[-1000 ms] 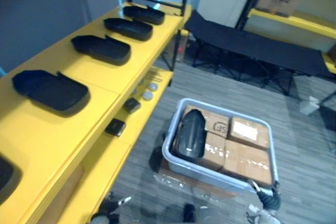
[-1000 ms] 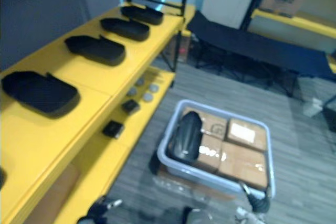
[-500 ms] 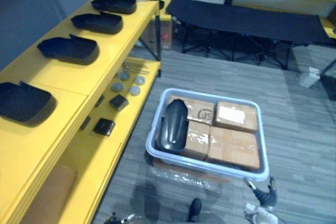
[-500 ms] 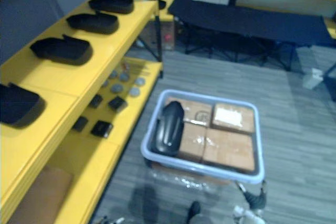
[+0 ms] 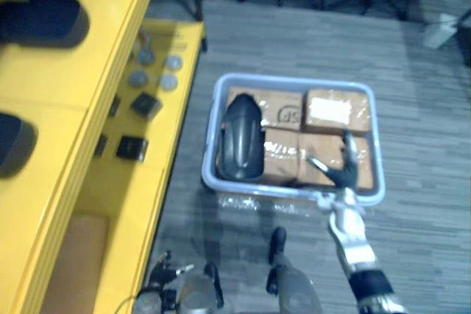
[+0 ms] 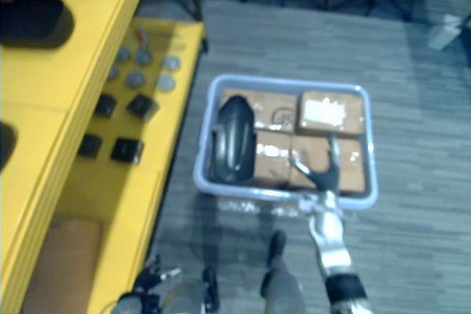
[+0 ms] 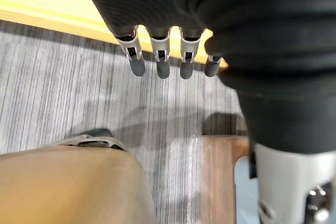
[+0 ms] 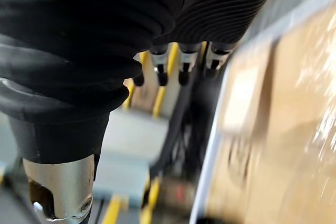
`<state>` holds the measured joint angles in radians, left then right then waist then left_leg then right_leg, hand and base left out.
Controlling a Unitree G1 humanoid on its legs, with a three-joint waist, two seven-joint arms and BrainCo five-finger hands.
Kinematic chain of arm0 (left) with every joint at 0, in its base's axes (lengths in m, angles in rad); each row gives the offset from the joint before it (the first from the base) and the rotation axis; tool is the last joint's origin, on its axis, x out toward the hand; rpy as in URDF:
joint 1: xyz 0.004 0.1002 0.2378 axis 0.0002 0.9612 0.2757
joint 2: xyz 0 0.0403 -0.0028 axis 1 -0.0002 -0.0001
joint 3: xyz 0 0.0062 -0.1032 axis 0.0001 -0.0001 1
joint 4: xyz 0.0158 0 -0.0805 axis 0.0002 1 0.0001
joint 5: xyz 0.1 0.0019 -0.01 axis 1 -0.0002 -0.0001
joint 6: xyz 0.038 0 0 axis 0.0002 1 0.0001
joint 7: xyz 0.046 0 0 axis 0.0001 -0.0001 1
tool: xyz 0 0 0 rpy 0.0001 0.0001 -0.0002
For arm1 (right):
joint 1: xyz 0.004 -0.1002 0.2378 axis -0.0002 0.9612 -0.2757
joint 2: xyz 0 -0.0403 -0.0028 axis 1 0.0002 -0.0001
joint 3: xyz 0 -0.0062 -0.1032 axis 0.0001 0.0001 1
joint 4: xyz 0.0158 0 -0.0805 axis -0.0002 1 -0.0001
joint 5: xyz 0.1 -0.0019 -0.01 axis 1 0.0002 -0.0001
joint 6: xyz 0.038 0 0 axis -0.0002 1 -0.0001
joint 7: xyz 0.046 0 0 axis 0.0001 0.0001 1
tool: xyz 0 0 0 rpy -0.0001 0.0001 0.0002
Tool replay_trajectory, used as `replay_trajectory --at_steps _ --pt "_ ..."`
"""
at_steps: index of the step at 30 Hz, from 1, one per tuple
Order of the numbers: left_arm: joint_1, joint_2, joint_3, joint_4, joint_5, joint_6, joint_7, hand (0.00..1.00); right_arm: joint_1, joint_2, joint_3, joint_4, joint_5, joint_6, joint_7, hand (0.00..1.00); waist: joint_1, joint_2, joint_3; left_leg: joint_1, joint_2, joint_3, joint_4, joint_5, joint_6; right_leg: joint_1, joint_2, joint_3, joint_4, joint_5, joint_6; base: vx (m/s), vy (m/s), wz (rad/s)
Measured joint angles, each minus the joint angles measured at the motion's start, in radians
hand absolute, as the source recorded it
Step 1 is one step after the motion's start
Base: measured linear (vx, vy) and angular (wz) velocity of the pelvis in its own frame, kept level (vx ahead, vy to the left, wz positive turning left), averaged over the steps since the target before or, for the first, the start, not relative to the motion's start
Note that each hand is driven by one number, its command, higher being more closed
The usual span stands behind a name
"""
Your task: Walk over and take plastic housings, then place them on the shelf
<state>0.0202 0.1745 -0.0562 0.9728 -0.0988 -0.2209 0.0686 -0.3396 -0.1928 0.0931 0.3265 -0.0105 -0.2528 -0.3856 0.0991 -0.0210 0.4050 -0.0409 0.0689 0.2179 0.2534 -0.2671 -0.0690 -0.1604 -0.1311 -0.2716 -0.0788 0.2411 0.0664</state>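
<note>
A black plastic housing [image 5: 241, 139] lies on the left side of a pale grey bin [image 5: 294, 190], on top of cardboard boxes [image 5: 335, 112]. My right hand [image 5: 344, 173] is raised over the bin's front right corner, open with its fingers spread above a box and apart from the housing. The right wrist view has its straight fingers [image 8: 181, 69] over the bin's rim [image 8: 210, 150]. My left hand [image 7: 162, 62] hangs open above the floor by the yellow shelf's edge. More black housings [image 5: 44, 20] rest on the yellow shelf [image 5: 88, 86] to the left.
The shelf's lower board carries small black boxes [image 5: 132, 147], grey discs [image 5: 154, 79] and a brown cardboard sheet [image 5: 70, 255]. Grey striped floor surrounds the bin. Dark frame legs stand along the far edge.
The camera has tipped down and come closer to the bin. My right hand has risen from below the bin's front corner to over its front right rim.
</note>
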Motion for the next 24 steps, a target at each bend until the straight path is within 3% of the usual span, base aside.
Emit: replay_trajectory --at_steps 2,7,11,12,15,18,24 --pt "0.003 0.004 -0.005 -0.004 0.001 -0.005 0.026 0.00 -0.106 -0.003 0.039 0.015 0.022 0.046 -0.001 0.00 0.008 -0.007 0.011 -0.030 -0.005 -0.020 0.003 0.005 0.006 -0.017 -0.007 -0.012 0.000 0.006 -0.003 0.01 -0.002 0.26" --pt "-0.001 0.005 -0.006 -0.009 -0.003 -0.019 0.038 0.00 -0.209 -0.021 0.071 0.024 0.052 0.102 0.000 0.00 0.022 -0.008 0.036 -0.052 -0.024 -0.049 0.003 0.010 0.015 -0.022 -0.027 -0.030 0.000 0.016 0.000 0.01 0.044 0.16" --pt "-0.013 0.009 -0.006 -0.010 -0.013 -0.022 0.038 0.00 -0.296 -0.031 0.113 0.105 0.057 0.205 -0.024 0.00 0.051 -0.019 0.058 -0.069 -0.029 -0.066 0.018 0.011 0.018 -0.028 -0.031 -0.031 0.000 0.026 -0.004 0.01 0.036 0.10" --pt "-0.017 0.009 -0.007 -0.010 -0.019 -0.023 0.038 0.00 -0.317 -0.031 0.121 0.125 0.057 0.233 -0.064 0.00 0.057 -0.020 0.065 -0.072 -0.030 -0.071 0.019 0.011 0.018 -0.028 -0.033 -0.032 0.000 0.026 -0.004 0.01 0.016 0.12" --pt "-0.020 0.009 -0.011 -0.008 -0.042 -0.021 0.038 0.00 -0.350 -0.030 0.124 0.160 0.055 0.261 -0.181 0.00 0.057 -0.018 0.069 -0.084 -0.031 -0.083 0.023 0.011 0.018 -0.032 -0.034 -0.035 0.000 0.026 -0.004 0.02 0.012 0.11" --pt "-0.020 0.012 -0.024 -0.006 -0.062 -0.021 0.038 0.00 -0.360 -0.030 0.112 0.161 0.034 0.266 -0.293 0.00 0.057 -0.015 0.071 -0.087 -0.031 -0.091 0.032 0.011 0.017 -0.031 -0.035 -0.035 0.001 0.026 -0.004 0.00 0.000 0.00" --pt "-0.020 0.012 -0.035 -0.001 -0.101 -0.021 0.036 0.00 -0.374 -0.033 0.065 0.162 0.026 0.281 -0.437 0.00 0.053 -0.006 0.076 -0.091 -0.031 -0.096 0.034 0.011 0.017 -0.035 -0.033 -0.032 0.001 0.025 -0.004 0.00 0.000 0.00"
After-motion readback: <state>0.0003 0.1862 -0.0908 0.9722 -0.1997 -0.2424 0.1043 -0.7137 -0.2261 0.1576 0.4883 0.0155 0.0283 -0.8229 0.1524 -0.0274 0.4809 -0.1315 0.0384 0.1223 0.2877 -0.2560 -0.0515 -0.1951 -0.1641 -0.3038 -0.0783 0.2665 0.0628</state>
